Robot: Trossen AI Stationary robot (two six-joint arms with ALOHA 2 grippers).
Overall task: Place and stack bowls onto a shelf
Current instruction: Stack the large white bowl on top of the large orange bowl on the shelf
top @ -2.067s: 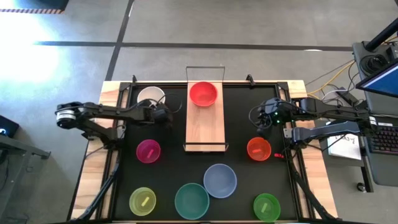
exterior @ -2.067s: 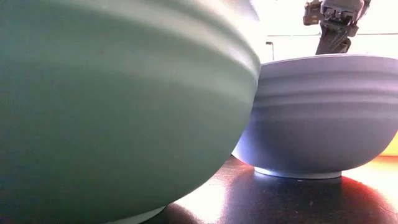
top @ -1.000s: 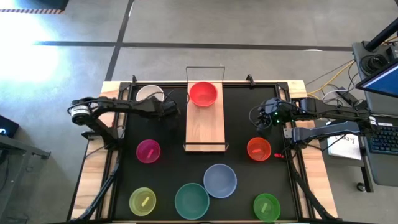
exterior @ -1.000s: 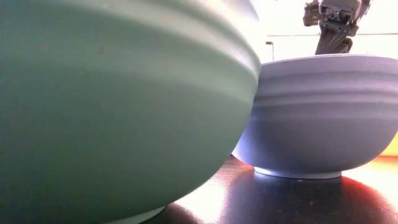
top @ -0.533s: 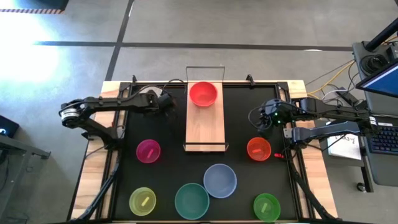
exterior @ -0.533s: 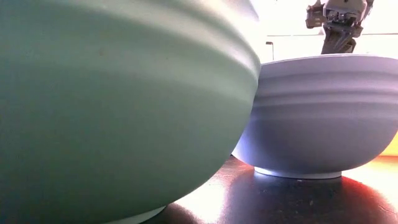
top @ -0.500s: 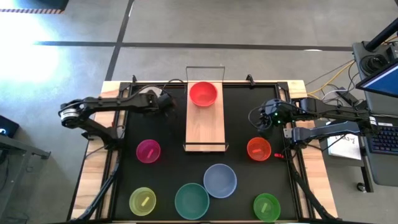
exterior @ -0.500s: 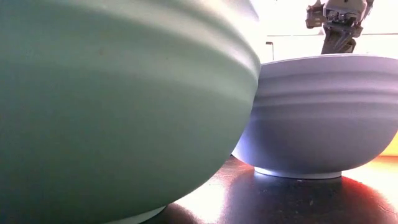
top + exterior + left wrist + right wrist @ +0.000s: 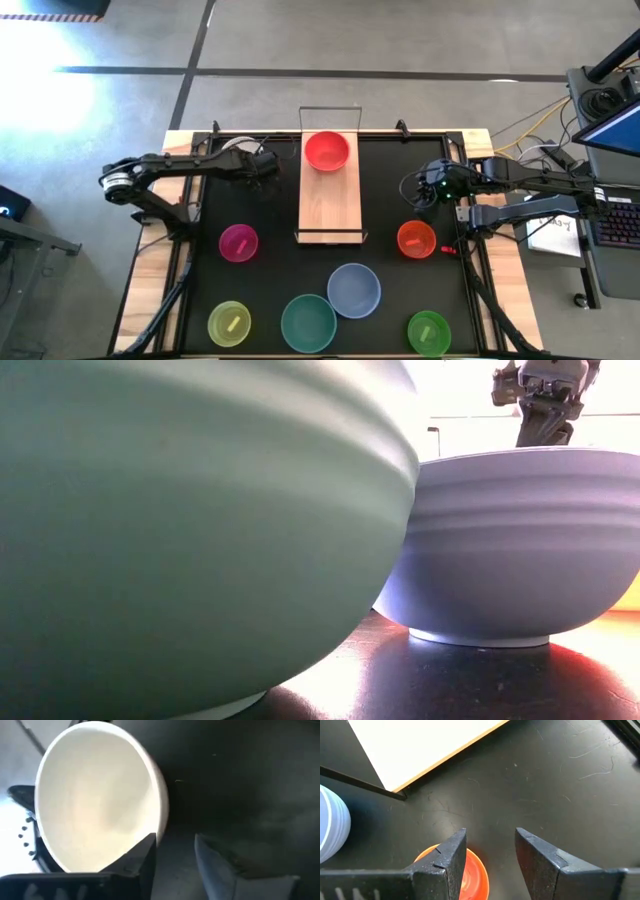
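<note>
The white bowl [image 9: 95, 795] sits on the black mat near the table's far left, mostly under my left arm in the high view [image 9: 240, 145]. My left gripper [image 9: 172, 850] [image 9: 264, 165] is open at the bowl's rim on the side toward the shelf. One finger [image 9: 145, 857] is over the bowl's inside and the other [image 9: 225, 865] is outside it. The red bowl [image 9: 326, 150] rests on the far end of the wooden shelf [image 9: 332, 205]. My right gripper [image 9: 490, 855] [image 9: 425, 186] is open and hovers right of the shelf, above the orange bowl [image 9: 465, 872] [image 9: 416, 239]. My left gripper straddles the white bowl's rim [image 9: 161, 822], coming from above. The finger over the inside overlaps the rim in the wrist view. Whether it touches the bowl I cannot tell. The bowl stands upright on the mat.
More bowls stand on the mat: magenta [image 9: 238, 242], yellow-green [image 9: 229, 322], teal [image 9: 308, 322], grey-blue [image 9: 354, 290] and green [image 9: 428, 331]. The teal [image 9: 190, 530] and grey-blue [image 9: 520, 550] bowls fill the low view. The near half of the shelf board is bare.
My left gripper has moved from beside the shelf toward the table's far edge and a little left, ending over the white bowl's rim. More of the bowl is now covered by the arm in the high view. No bowl has moved.
</note>
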